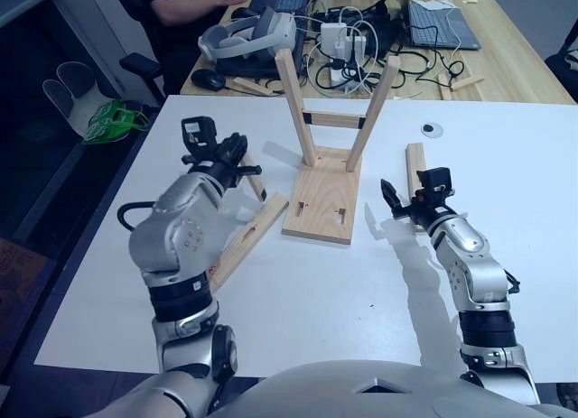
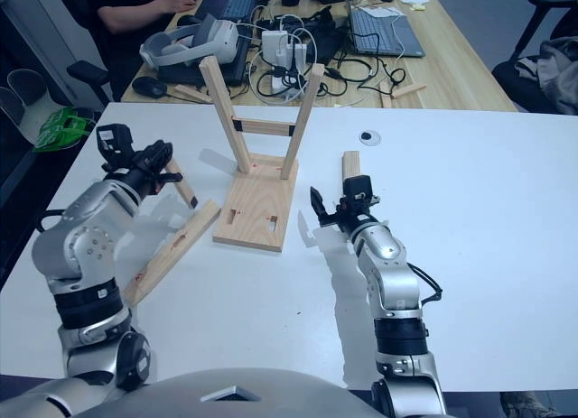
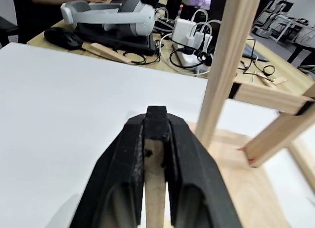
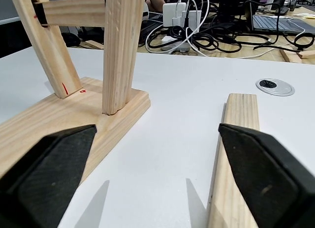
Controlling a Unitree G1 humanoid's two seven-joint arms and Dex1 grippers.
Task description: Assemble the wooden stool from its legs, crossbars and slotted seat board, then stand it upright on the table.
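Head views: the slotted seat board (image 1: 321, 210) lies flat mid-table. Two square pale-wood upright legs (image 1: 293, 102) stand at its far end, joined by a crossbar (image 1: 334, 120); the near slots are empty. One loose leg (image 1: 248, 237) lies left, another leg (image 1: 414, 165) right.

Left wrist view: the left gripper (image 3: 156, 112) is clamped on a thin, smooth wooden strip (image 3: 155, 188).

Right wrist view: the right gripper (image 4: 156, 129) gapes wide and empty, just beside the right leg.

Likely next: seating a third leg squarely in a slot.
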